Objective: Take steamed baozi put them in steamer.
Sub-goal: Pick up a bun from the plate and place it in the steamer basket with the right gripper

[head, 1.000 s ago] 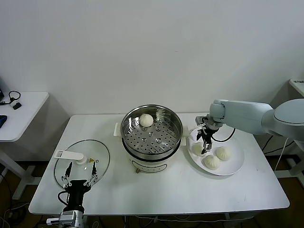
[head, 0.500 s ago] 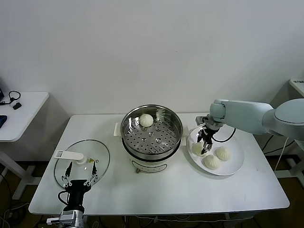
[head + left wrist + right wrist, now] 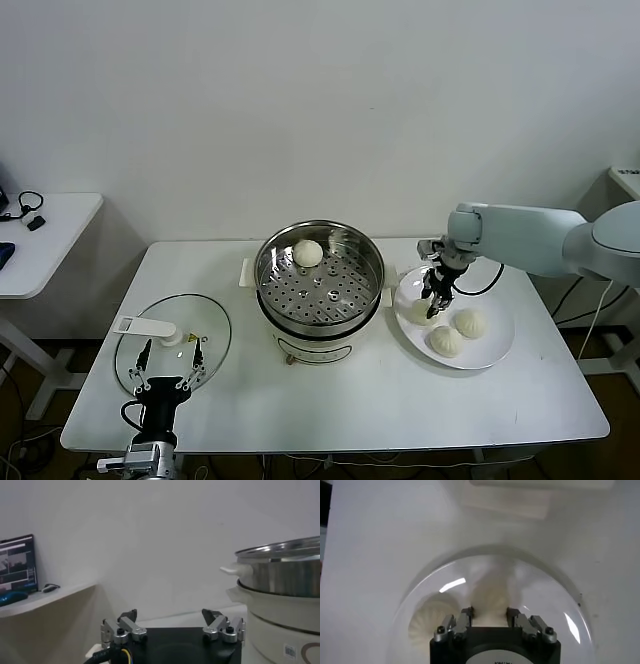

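Observation:
The steamer (image 3: 320, 275), a shiny steel pot with a perforated tray, stands mid-table with one steamed baozi (image 3: 308, 253) at its far side. To its right, a white plate (image 3: 497, 345) carries two more baozi (image 3: 470, 323) (image 3: 446, 341). My right gripper (image 3: 431, 305) hangs over the plate's left part, shut on a third baozi (image 3: 419, 311). The right wrist view shows that bun (image 3: 490, 597) pinched between both fingers (image 3: 468, 614), and another bun (image 3: 427, 625) beside it. My left gripper (image 3: 166, 372) stands open at the table's front left, holding nothing.
A flat glass lid (image 3: 200, 325) with a white handle lies at the front left, just beyond the left gripper. In the left wrist view the steamer's wall (image 3: 285, 575) rises close by. A second white table (image 3: 40, 240) stands off to the left.
My right gripper has closed from open onto the baozi at the plate's left and shifted slightly up with it. The left arm has not moved.

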{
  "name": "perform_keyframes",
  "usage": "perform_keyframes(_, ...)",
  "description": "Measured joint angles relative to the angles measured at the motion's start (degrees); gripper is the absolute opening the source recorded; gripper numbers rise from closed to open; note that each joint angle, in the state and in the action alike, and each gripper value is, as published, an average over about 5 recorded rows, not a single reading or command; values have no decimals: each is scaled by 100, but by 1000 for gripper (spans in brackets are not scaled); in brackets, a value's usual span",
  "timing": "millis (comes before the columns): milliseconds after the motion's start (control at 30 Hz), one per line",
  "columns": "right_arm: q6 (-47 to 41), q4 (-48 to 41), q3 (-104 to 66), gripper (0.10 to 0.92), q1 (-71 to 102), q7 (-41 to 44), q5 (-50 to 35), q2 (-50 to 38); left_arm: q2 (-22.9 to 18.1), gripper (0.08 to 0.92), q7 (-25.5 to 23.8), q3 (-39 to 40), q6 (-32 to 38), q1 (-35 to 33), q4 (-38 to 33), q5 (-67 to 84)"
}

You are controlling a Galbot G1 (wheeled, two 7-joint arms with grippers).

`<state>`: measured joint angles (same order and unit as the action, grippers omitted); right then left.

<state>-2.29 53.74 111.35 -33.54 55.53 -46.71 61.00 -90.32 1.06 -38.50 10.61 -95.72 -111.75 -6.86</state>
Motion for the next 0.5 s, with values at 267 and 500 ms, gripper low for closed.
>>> perform_keyframes(267,57,568,393,484,-892,215,-229,-151,0,823,-7,40,-42,-7,-72,-17)
perform_keyframes(500,60,1102,739,484,-1876,445,-543,-106,0,823,-28,71,-84,-15,-136,-28)
